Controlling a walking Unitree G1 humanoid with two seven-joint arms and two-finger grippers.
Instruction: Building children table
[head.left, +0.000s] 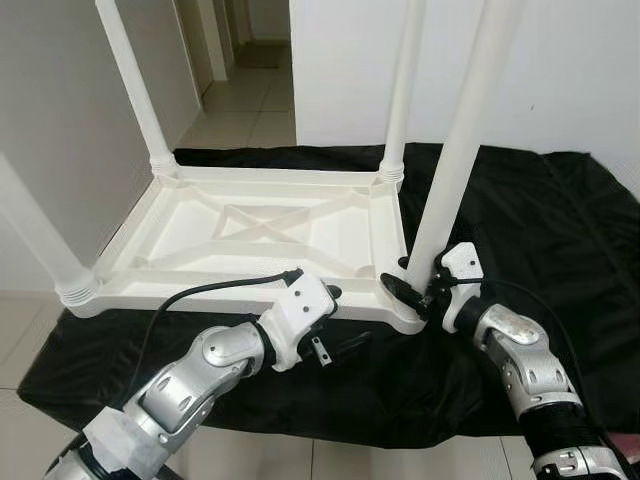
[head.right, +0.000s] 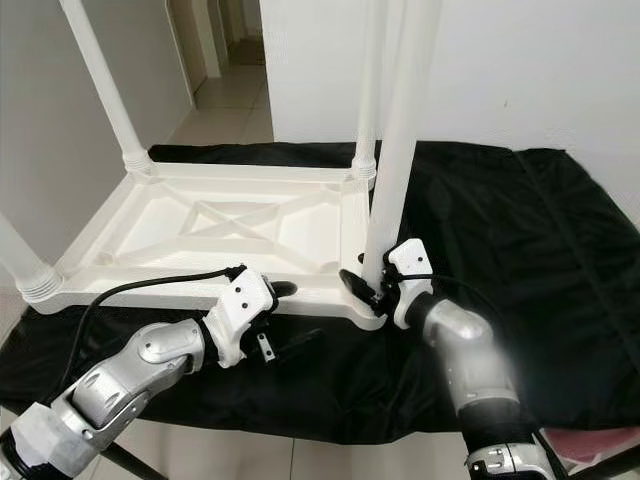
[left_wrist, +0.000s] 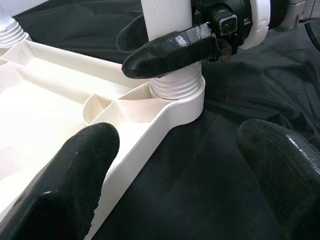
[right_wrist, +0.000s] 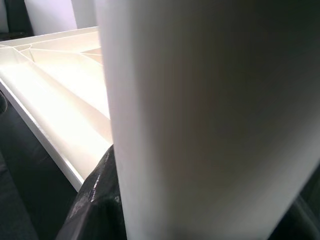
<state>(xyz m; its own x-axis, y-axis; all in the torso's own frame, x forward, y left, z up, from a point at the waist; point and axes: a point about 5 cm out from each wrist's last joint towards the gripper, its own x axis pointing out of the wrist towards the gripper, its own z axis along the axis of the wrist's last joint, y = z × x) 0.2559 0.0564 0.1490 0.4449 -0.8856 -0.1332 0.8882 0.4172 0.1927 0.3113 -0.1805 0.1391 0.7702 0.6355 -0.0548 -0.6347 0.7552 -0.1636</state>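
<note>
Now the white plastic table top (head.left: 250, 235) lies upside down on a black cloth (head.left: 560, 240), with all four legs pointing up. The right gripper (head.left: 415, 290) has its jaws closed around the near right leg (head.left: 455, 170), low by its socket. The left gripper (head.left: 335, 325) waits with open jaws just beside the near edge. If the leg tips while turning, it could jam or pop out.

White walls (head.left: 560, 70), tiled hallway floor (head.left: 245, 100), black cloth (head.left: 560, 220)
</note>
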